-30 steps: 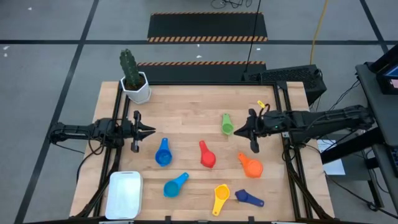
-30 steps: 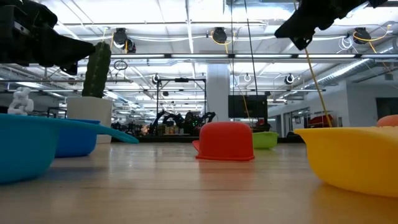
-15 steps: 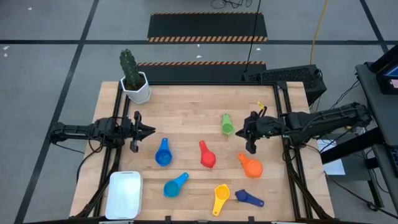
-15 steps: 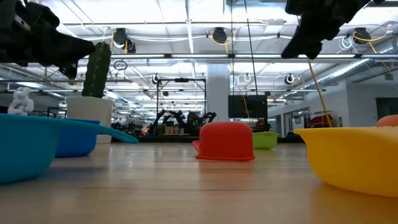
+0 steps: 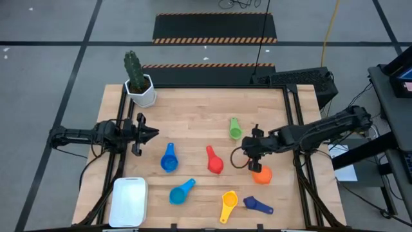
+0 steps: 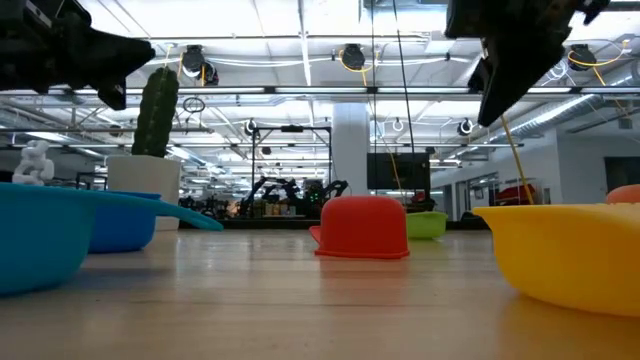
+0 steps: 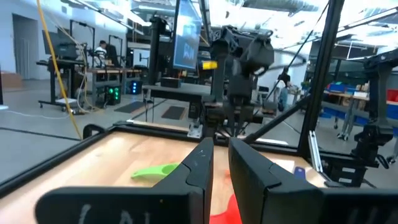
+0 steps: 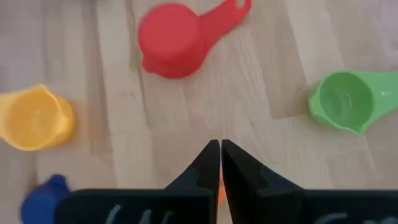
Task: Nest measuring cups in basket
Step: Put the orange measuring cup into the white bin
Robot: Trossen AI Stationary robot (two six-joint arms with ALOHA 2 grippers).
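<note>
Seven measuring cups lie scattered on the wooden table: green [image 5: 235, 129], red [image 5: 214, 161] mouth down, orange [image 5: 261, 174], yellow [image 5: 228, 205], dark blue [image 5: 257, 205] and two light blue [image 5: 168, 158] [image 5: 181, 192]. The white basket [image 5: 129, 201] sits at the near left corner. My right gripper [image 5: 252, 156] hangs shut above the table between the red and orange cups, pointing steeply down; its wrist view shows the fingertips [image 8: 220, 144] over bare wood. My left gripper [image 5: 155, 133] waits at the left side, level, fingers nearly together with nothing between them.
A white hexagonal pot with a cactus [image 5: 140, 87] stands at the far left corner. Black frame rails run along the table's left and right sides. Bare wood lies between the green cup and the left gripper.
My right gripper has moved from beside the green cup toward the table's near edge and down, and has tipped from slanting down to pointing steeply down, close to the orange cup. It stays shut. No cup has moved.
</note>
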